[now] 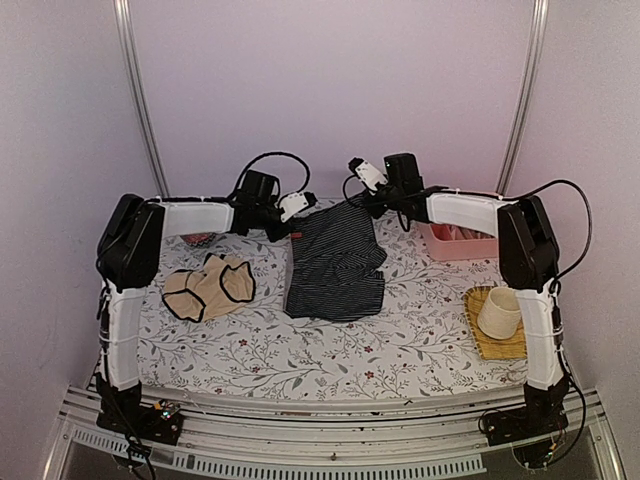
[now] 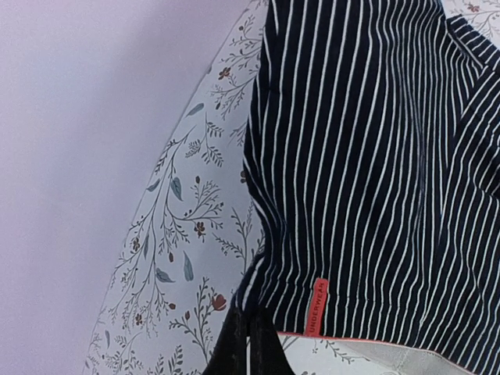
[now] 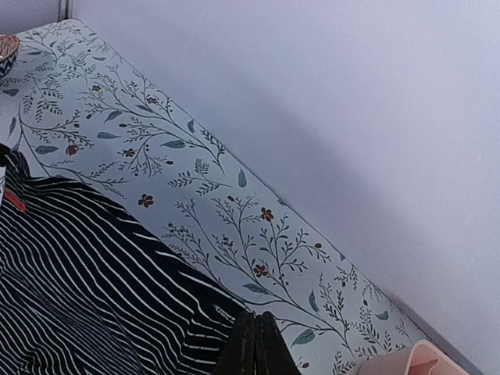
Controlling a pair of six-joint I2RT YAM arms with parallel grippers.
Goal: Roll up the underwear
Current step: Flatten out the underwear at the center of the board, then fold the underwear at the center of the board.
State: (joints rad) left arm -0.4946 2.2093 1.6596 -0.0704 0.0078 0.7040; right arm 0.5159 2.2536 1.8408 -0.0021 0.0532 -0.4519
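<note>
**Ask:** Two pairs of briefs, then: where do they lie?

**Arm:** Both are on the flowered table [image 1: 300, 360]. The navy briefs [image 1: 335, 262], pale-striped and rumpled, run from the middle up to the far edge. The beige briefs [image 1: 210, 285], edged in black, lie spread out toward the left edge, apart from the navy pair.

**Ask:** What else is on it?

**Arm:** A pink bin [image 1: 460, 243] sits at the far right corner. A woven mat [image 1: 495, 348] lies by the right edge, with a cream cup [image 1: 498, 312] standing on it.

**Ask:** And your grippers?

**Arm:** My left gripper [image 2: 250, 344] is pinched closed on the navy pair's far left corner. My right gripper [image 3: 256, 344] is clamped on the far right corner of that same cloth. A small red tag [image 2: 316, 307] is sewn just beside my left fingers.
</note>
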